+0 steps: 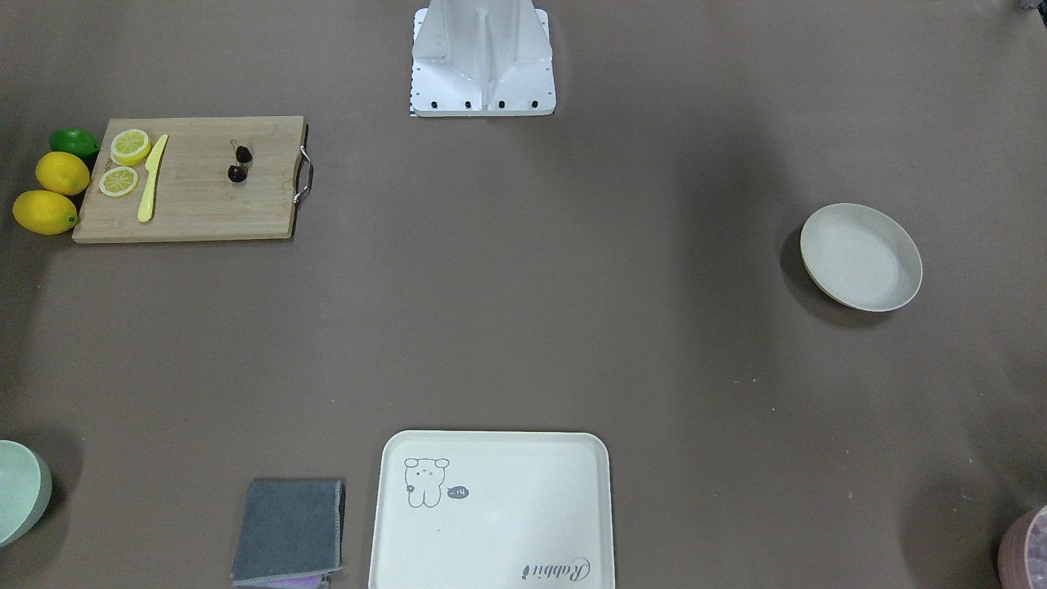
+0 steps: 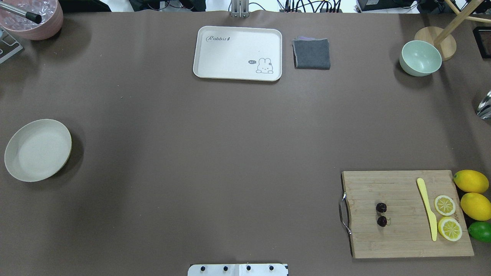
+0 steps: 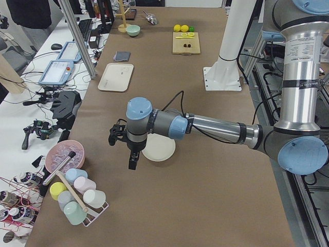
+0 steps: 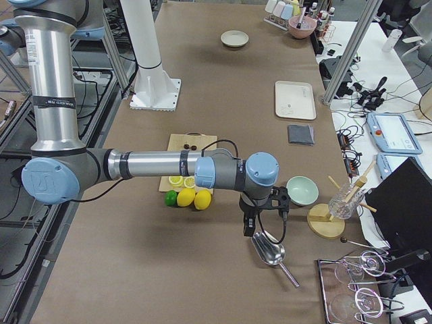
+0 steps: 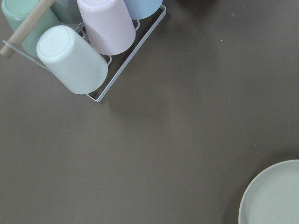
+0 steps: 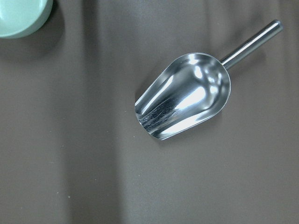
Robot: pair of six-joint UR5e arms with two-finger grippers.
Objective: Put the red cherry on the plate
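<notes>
The tiny cherry [image 2: 381,207] could be dropped during the long carry to the plate [image 2: 37,150]; left gripper [image 3: 132,163] and right gripper [image 4: 248,229] spread cannot be told.

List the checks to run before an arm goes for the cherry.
1. The red cherry lies uncovered on the cutting board: ok.
2. The plate is empty: ok.
3. The right gripper is above the cherry: not ok, it hangs over the metal scoop.
4. Right jaws open: cannot tell, side view only.
5. The left gripper is off the plate: ok, it hangs beside it.
6. Left jaws open: cannot tell.
</notes>
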